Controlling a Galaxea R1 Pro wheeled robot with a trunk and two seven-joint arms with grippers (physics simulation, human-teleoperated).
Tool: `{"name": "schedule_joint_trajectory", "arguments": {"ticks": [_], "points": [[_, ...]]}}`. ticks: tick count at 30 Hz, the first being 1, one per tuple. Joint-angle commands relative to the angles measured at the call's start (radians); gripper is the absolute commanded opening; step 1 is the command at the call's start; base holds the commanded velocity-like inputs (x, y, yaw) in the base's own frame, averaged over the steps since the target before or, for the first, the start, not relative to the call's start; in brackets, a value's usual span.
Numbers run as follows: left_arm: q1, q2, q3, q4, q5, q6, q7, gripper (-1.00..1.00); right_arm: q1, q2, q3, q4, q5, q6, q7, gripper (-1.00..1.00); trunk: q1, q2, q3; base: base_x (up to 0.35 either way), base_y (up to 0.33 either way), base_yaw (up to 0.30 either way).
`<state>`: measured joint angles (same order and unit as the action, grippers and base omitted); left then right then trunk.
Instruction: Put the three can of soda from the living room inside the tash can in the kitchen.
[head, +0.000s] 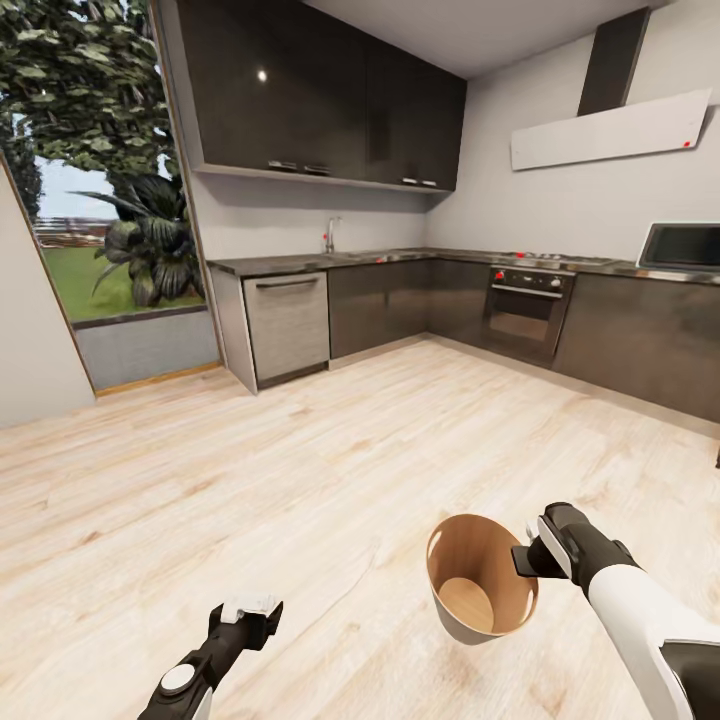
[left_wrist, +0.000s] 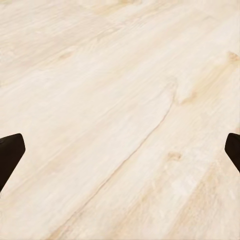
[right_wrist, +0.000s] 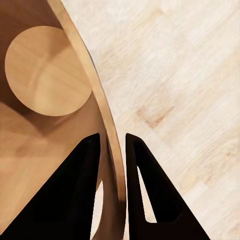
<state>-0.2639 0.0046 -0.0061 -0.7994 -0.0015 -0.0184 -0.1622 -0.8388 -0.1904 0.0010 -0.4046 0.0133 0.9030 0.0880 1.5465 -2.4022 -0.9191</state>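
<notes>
— Copper-brown walls, smooth and shiny: is that the tash can (head: 480, 590) the right gripper (head: 528, 560) has?

— Yes. It hangs tilted above the wooden floor (head: 300, 470), mouth turned toward the camera, so the head view looks straight down to its round pale bottom. The right wrist view shows one dark finger (right_wrist: 75, 190) inside the wall and the other outside, both pressed against the rim (right_wrist: 107, 135): clenched on the bucket's edge.

— Anything inside it?

— Only the bare bottom disc shows.

— And the left gripper (head: 250, 612)?

— Low over the floor, well apart from the bucket. Its two dark fingertips (left_wrist: 10, 155) sit at opposite edges of the left wrist view with bare planks between them (spread wide, holding nothing).

— Where is all this?

— In the kitchen: glossy black upper cabinets (head: 320, 90), a grey counter (head: 330, 262) with a chrome tap (head: 330, 235), a dishwasher (head: 287, 325), an oven (head: 527, 310), and a pale extractor hood (head: 610, 130).

— Any brand or label readable?

— None I can make out; the small red marks on the appliances are too tiny to read.
</notes>
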Motion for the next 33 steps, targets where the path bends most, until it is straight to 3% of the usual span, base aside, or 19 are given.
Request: {"name": "schedule_joint_trajectory", "arguments": {"ticks": [1, 25, 33], "points": [[0.0, 0.0, 0.0, 0.0, 0.0, 0.0, 0.0, 1.0, 0.0, 0.0, -0.002, 0.0, -0.013, 0.0, 0.002, -1.0, -0.004, 0.007, 0.003, 0.0, 0.0, 0.0], [0.0, 0.004, -0.001, 0.0, 0.0, 0.0, -0.001, 1.0, 0.037, -0.005, -0.005, -0.003, -0.009, -0.007, 0.001, -1.0, -0.096, 0.175, 0.079, 0.0, 0.0, 0.0], [-0.003, 0.018, 0.003, -0.008, 0.001, 0.001, -0.007, 1.0, 0.077, -0.012, -0.005, -0.003, -0.008, -0.07, 0.002, -1.0, -0.127, 0.231, 0.104, 0.0, 0.0, 0.0]]}}
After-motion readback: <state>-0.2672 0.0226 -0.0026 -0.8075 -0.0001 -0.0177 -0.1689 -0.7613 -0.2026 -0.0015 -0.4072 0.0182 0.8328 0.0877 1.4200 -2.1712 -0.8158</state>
